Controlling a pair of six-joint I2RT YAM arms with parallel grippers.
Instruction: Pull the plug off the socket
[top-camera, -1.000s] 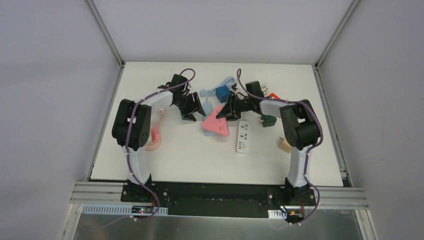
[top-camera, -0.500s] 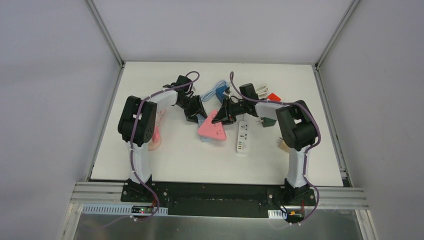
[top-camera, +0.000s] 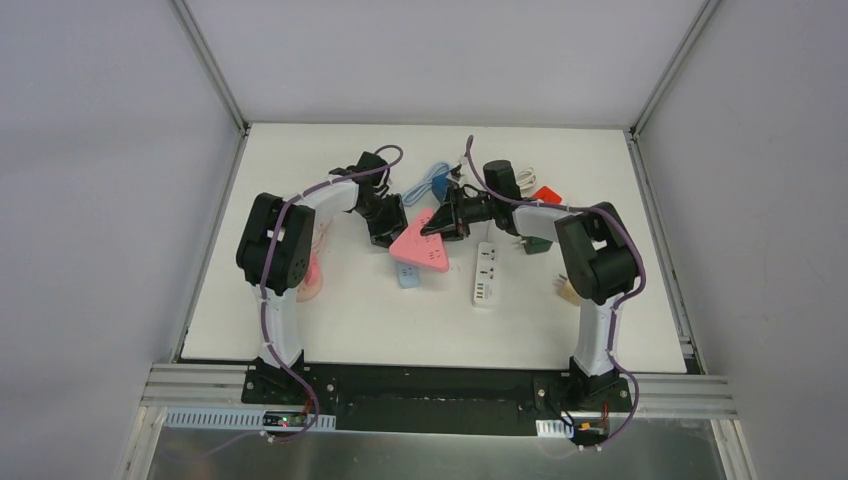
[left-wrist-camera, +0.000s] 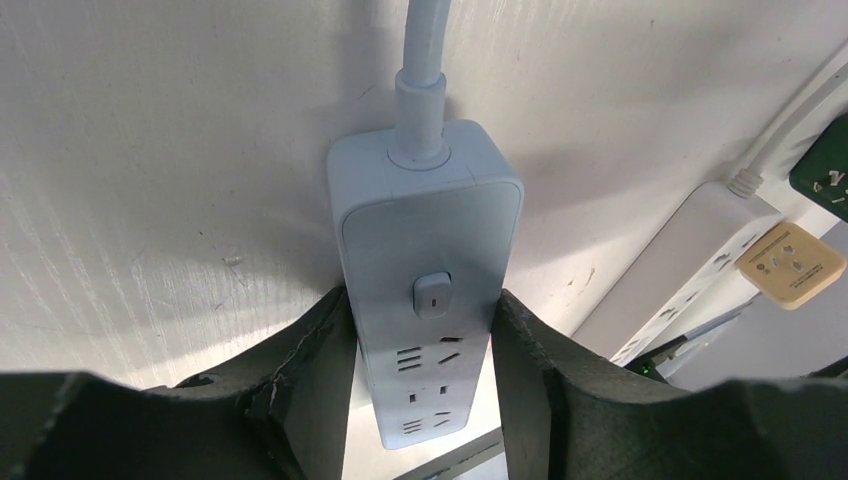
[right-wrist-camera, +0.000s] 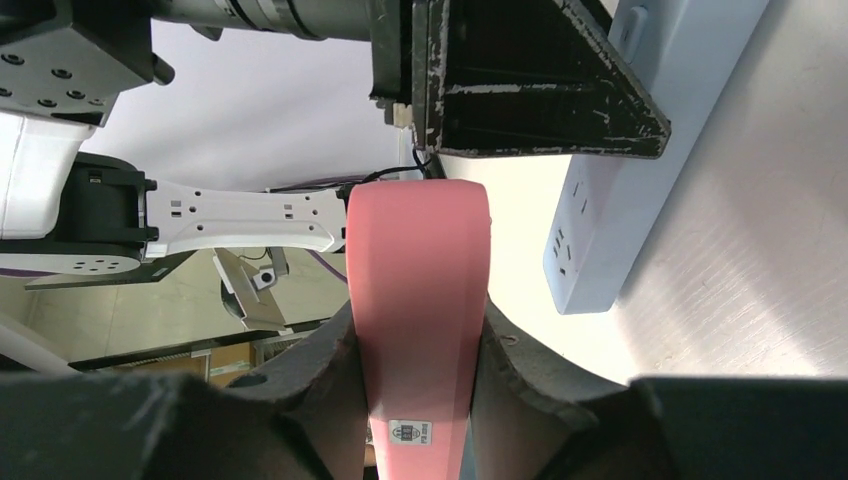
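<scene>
Nearest the arm bases, on the right side of the white counter (top-camera: 360, 325), a beige plug (top-camera: 567, 290) lies against the right arm, partly hidden by it. A white power strip (top-camera: 485, 272) lies lengthways to its left, toward the middle. On the left side, a pale pink object (top-camera: 310, 276) sits beside the left arm, also partly hidden. Farther in, near the middle, the light blue power strip (left-wrist-camera: 425, 280) lies flat on the counter with its switch and sockets facing up and a cord of the same colour leaving one end. The left gripper (top-camera: 386, 230) has its jaws pressed against the strip's two long sides, level with the switch. The pink plug (top-camera: 421, 245), a triangular block, is clamped across its thickness in the jaws of the right gripper (top-camera: 444, 222), which comes in from the right. From above, the plug overlaps the strip, but the right wrist view shows it held clear, with the strip lying apart on the counter beyond. A dark green plug (top-camera: 536, 243) rests just right of the right arm's wrist. Farthest back lie a looped blue cable (top-camera: 436, 180), a white cable (top-camera: 525, 178) and a small red block (top-camera: 546, 194).
</scene>
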